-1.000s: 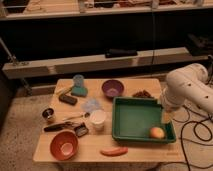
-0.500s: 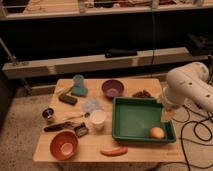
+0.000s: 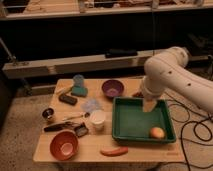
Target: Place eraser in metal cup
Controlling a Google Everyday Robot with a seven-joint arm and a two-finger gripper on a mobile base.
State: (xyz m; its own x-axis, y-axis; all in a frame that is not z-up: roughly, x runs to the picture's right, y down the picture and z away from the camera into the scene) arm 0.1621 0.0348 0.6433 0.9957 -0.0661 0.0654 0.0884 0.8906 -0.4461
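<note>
Spanning most of the view, item one: wooden table [image 3: 145,152], bearing all that follows.

Item two: white robot arm [image 3: 172,75], entering from the right and bending down over the table's right half.

Item three: green tray [image 3: 131,122], on the right half, with one orange-yellow fruit [image 3: 157,132] in its near right corner.

Item four: orange bowl [image 3: 65,145], near left corner.

Item five: purple bowl [image 3: 112,88], far centre.

Item six: white cup [image 3: 97,120], upright, just left of the tray.

Item seven: gripper [image 3: 149,105], hanging at the arm's end over the far part of the tray. Whether it is spread or closed cannot be told, and nothing is seen in it.

Item eight: eraser [image 3: 68,99], a black oblong block lying flat and slantwise on the left half, just in front of the teal block [image 3: 79,92]. It lies well apart from the gripper.

Item nine: metal cup [image 3: 48,114], small, dark, upright, mouth up, near the left edge, between the eraser and the orange bowl.

Handling, by judgement: the eraser is probably light and firm with slight give. Its rubbery skin should grip rather than slip, and it is not fragile. It is best taken across its narrow width at mid-length, from above, with the wrist turned to match its slant. It sits low, so the descent must come almost to the wood. The cup's mouth looks narrower than the eraser is long, so the eraser likely goes in end first. The cup looks light enough to tip if bumped.
</note>
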